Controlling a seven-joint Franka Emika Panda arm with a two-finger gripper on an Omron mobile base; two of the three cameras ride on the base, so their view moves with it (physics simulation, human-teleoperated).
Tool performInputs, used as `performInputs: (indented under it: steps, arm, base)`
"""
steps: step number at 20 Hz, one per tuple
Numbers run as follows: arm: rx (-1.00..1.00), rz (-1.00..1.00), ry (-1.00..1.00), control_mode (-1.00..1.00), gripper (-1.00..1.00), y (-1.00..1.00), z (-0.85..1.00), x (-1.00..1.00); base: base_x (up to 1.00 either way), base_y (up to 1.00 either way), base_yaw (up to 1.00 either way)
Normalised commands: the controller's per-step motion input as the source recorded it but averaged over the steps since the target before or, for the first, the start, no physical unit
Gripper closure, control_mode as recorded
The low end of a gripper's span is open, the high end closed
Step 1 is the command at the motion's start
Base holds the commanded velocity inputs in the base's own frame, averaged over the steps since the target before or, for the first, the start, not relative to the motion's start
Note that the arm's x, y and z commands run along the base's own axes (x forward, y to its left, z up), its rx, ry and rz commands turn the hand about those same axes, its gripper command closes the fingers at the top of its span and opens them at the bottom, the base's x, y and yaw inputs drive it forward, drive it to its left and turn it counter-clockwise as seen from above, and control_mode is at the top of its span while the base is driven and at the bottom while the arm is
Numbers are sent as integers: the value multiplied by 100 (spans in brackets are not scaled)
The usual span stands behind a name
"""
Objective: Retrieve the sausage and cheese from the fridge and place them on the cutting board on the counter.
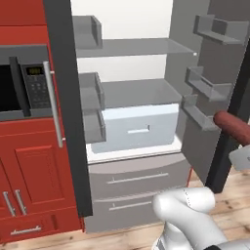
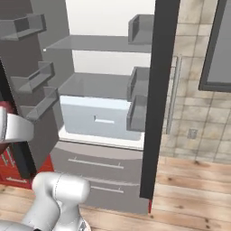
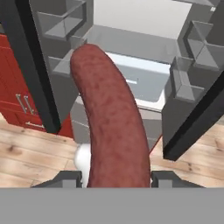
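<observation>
The reddish-brown sausage [image 3: 111,118] runs up the middle of the hand view, and my gripper [image 3: 116,178] is shut on its lower end, one dark fingertip on each side. From the left base view the sausage [image 1: 233,126] hangs at the right edge, out in front of the open fridge [image 1: 132,93]. In the right base view a red sliver of the sausage [image 2: 3,107] shows at the left edge, above my hand. The fridge [image 2: 99,85] stands open with bare grey shelves [image 3: 131,43]. The cheese, the cutting board and the counter are out of view.
Both fridge doors stand open: the left door's dark edge [image 1: 66,97] and the right door with its bins [image 1: 210,88]. A pale drawer [image 1: 139,127] sits low inside. Left of the fridge are a microwave [image 1: 24,83] and red cabinets [image 1: 34,166]. Wooden floor [image 2: 189,189] lies below.
</observation>
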Motion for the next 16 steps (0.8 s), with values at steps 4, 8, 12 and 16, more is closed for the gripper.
performInputs:
  steps: [4, 8, 12, 16]
  arm:
    - [0, 0, 0, 100, 100, 0, 0, 0]
    - [0, 0, 0, 100, 100, 0, 0, 0]
    - [0, 0, 0, 100, 100, 0, 0, 0]
    - [0, 0, 0, 100, 100, 0, 0, 0]
  base:
    - [-100, -37, -1]
    - [-68, -85, 12]
    - [-26, -100, 57]
    - [-42, -68, 83]
